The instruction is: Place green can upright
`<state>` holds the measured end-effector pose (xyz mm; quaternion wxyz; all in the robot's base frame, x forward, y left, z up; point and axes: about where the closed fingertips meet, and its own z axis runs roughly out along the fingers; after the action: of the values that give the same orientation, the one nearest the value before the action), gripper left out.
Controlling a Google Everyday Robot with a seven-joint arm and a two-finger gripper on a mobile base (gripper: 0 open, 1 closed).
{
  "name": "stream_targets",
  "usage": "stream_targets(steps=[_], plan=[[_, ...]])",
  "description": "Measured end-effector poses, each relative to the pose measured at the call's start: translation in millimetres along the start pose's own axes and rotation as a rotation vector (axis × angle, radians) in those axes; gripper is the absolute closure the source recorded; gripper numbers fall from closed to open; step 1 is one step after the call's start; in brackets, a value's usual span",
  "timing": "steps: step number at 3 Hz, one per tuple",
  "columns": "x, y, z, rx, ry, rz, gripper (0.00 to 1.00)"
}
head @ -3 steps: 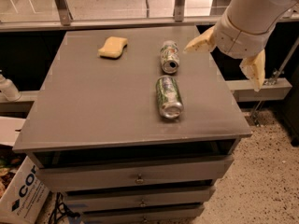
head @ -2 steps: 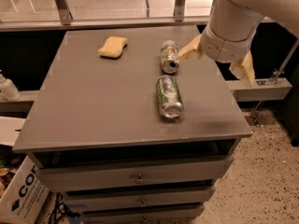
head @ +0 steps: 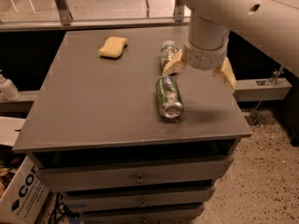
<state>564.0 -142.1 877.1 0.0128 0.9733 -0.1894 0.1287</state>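
The gripper (head: 199, 77) now hangs over the right part of the grey cabinet top (head: 93, 106), having swung in from the right edge and dropped lower over the last second. Its two tan fingers (head: 174, 65) are spread wide and hold nothing. The left one now sits in front of the near end of the paler can (head: 167, 50), while the right one reaches toward the table's right edge.

The green can (head: 168, 96) has not stirred. It lies on its side just in front of the gripper, near the front right of the top, its silver end turned toward the camera. The paler can lies on its side just behind it, nearly in line, and the yellow sponge (head: 113, 47) (well apart, at the back left) has not moved either.

So the approach is under way, but the grasp is not. The jaws stand behind the green can rather than around it, and closer to the wrong can. My judgement is that the gripper needs to come forward and down so the open jaws straddle the green can's body. A closure where it hangs now risks nudging or catching the paler can instead.
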Motion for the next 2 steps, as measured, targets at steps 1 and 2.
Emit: stream_targets(steps=[1,2], plan=[[-14.0,-14.4,22.9,-0.014,-0.079,-0.039,0.00],[-36.9,-31.3,37.8,-0.017,-0.164,-0.093,0.00]])
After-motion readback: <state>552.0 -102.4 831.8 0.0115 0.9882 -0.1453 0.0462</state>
